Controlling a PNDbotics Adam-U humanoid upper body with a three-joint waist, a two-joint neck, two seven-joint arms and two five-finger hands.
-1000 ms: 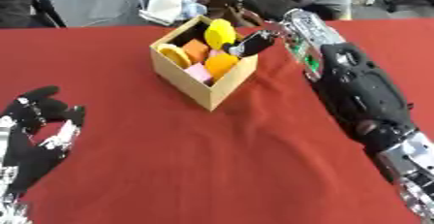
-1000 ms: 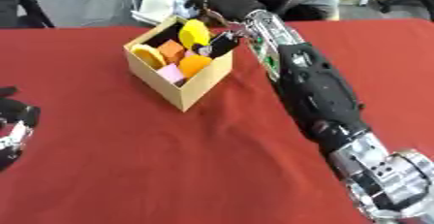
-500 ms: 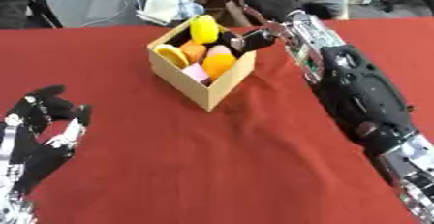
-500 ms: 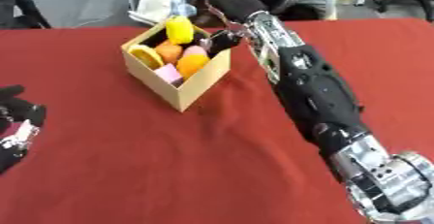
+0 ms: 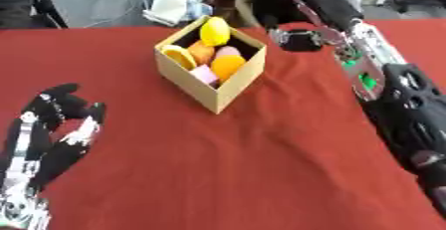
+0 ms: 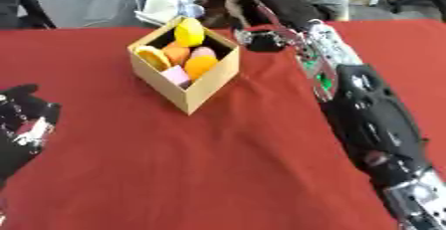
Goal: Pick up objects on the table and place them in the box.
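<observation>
Although your left hand (image 5: 54, 129) sits low at the near left corner with its fingers relaxed and spread, holding nothing, it lies well apart from the box (image 5: 212, 69) and has no part in what comes next. The box stands on the red cloth (image 5: 235, 164) toward the far middle, turned so one corner points at you. Inside it you can see a yellow piece (image 5: 214, 31) standing tallest at the back, several orange pieces (image 5: 226, 66) and a pink piece (image 5: 205, 74). No loose object shows on the cloth itself.

Your right hand (image 6: 261, 5) is raised beyond the box's far right corner, at the table's far edge, with its arm running back along the right side toward you. Its fingers are fairly open and hold nothing. What matters is this: the box opening lies left of and nearer to you than that hand, and the right hand is much the closer of the two.
</observation>
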